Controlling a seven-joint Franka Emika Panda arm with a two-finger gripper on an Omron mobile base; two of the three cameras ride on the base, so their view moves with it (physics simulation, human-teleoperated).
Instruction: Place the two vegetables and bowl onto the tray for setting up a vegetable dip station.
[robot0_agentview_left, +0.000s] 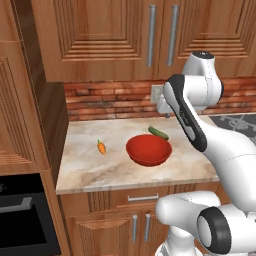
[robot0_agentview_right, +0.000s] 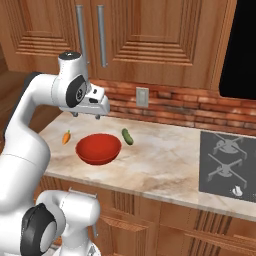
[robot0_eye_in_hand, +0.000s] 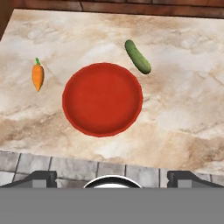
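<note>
A glossy red bowl (robot0_agentview_left: 148, 149) (robot0_agentview_right: 98, 148) (robot0_eye_in_hand: 102, 99) sits on the marble counter (robot0_eye_in_hand: 183, 109). To its left lies a small orange carrot (robot0_agentview_left: 101, 147) (robot0_agentview_right: 66, 137) (robot0_eye_in_hand: 38, 75) with a green top. A dark green cucumber (robot0_agentview_left: 158, 132) (robot0_agentview_right: 127, 136) (robot0_eye_in_hand: 138, 56) lies behind the bowl to the right. My gripper (robot0_agentview_left: 166, 114) (robot0_agentview_right: 86, 116) (robot0_eye_in_hand: 111, 177) hangs open high above the bowl and points down, with nothing between its fingers. The tray is out of view.
A grey stovetop (robot0_agentview_right: 227, 165) (robot0_agentview_left: 239, 121) is set into the counter to the right. A brick backsplash with an outlet (robot0_agentview_right: 142, 96) runs behind, with wooden upper cabinets (robot0_agentview_right: 150, 30) above. A tall cabinet side (robot0_agentview_left: 47, 120) bounds the counter on the left, with an oven (robot0_agentview_left: 20, 210) below.
</note>
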